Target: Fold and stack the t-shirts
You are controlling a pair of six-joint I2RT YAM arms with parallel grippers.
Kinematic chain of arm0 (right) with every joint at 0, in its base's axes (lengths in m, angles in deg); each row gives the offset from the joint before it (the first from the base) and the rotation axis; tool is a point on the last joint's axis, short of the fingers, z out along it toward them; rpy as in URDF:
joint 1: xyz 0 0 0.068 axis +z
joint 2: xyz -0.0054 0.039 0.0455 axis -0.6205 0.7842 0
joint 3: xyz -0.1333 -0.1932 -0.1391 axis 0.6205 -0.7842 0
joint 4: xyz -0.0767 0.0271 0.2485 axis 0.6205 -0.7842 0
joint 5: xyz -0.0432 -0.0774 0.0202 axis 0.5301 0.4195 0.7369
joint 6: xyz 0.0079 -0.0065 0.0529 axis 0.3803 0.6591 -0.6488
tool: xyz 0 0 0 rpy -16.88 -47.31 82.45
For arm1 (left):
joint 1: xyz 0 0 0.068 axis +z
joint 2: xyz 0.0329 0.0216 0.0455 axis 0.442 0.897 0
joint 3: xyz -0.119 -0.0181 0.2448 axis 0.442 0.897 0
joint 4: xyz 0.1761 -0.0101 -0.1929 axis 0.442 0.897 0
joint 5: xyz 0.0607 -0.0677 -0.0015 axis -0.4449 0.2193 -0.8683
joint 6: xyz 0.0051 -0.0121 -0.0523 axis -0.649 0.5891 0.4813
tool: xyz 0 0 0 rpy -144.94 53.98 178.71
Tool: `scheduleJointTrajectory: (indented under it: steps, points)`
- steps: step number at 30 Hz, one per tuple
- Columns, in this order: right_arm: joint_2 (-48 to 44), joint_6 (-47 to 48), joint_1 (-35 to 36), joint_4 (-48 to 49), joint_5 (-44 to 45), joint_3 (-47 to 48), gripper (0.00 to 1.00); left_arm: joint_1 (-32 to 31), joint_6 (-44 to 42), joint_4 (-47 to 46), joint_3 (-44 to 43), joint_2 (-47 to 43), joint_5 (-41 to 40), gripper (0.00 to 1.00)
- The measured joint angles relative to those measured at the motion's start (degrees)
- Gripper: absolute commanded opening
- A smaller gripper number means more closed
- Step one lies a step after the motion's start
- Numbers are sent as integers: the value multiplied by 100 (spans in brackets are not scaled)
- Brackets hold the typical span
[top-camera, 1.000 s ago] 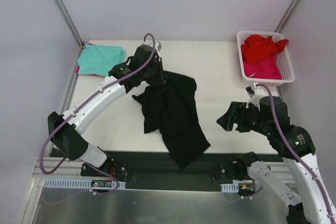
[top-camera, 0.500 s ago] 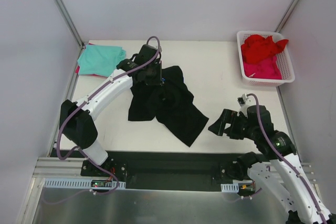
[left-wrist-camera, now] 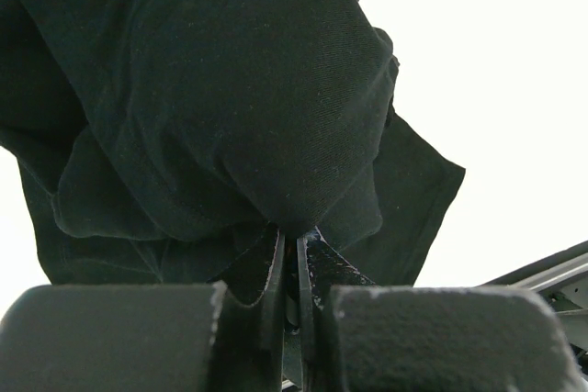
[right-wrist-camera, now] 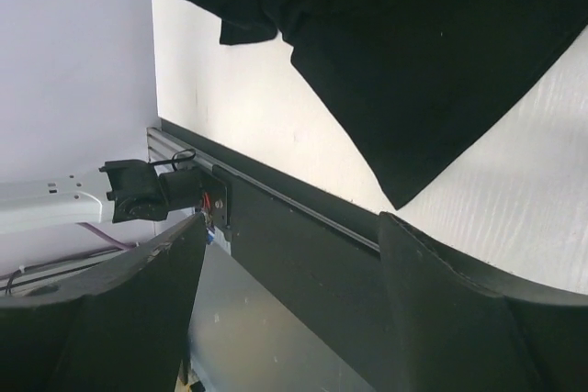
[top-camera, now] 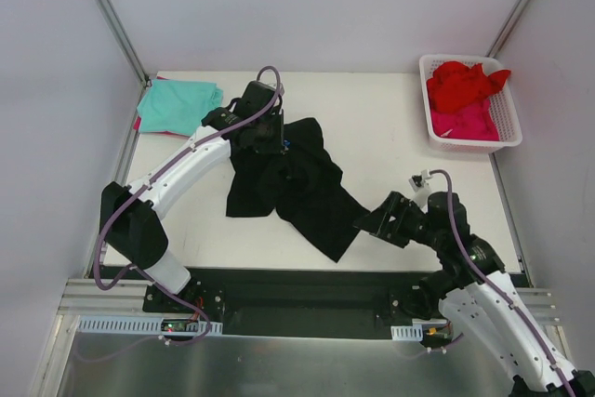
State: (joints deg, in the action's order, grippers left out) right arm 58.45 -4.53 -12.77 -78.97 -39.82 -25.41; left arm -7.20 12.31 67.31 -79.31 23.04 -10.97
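- One black shirt [top-camera: 297, 188] lies crumpled in the middle of the table [top-camera: 390, 127], its near corner pointing toward the front edge.
- One teal shirt [top-camera: 178, 104] sits folded at the far left corner.
- One red shirt [top-camera: 460, 84] and one pink shirt [top-camera: 465, 123] are bunched in the single white basket [top-camera: 509, 132].
- The left gripper [left-wrist-camera: 292, 245] is pinched tight on a fold of the black shirt.
- The right gripper [right-wrist-camera: 294, 263] is spread wide and holds nothing, just beside the black shirt's near corner.

Robotics laboratory cell: white table [top-camera: 390, 137] walled by plain grey panels [top-camera: 307, 6], aluminium frame rails [top-camera: 112, 14], left arm [top-camera: 181, 169] and right arm [top-camera: 493, 295] bolted alongside.
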Motion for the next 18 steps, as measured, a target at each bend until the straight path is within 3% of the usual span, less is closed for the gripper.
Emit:
scheduleJointTrajectory:
  steps: [5, 7, 9, 10, 11, 12, 18]
  points:
    - [28, -304, 262, 175, -31, -321, 74, 4, -15, 2, 0, 2, 2, 0]
    - [87, -378, 380, 221, -28, -457, 75, 17, -15, 11, -4, 0, 15, 9]
    - [173, -420, 503, 216, -13, -555, 75, 50, -26, 15, -7, 2, 52, 32]
    - [216, -431, 562, 221, 2, -586, 75, 55, -50, 24, -9, 2, 81, 38]
    - [262, -439, 608, 225, 15, -605, 76, 59, -66, 37, -17, 0, 96, 61]
    - [310, -439, 640, 232, 28, -614, 79, 87, -83, 42, -28, 2, 101, 99]
    - [730, -476, 903, 507, 168, -658, 76, 94, -83, 149, -214, 0, 118, 99]
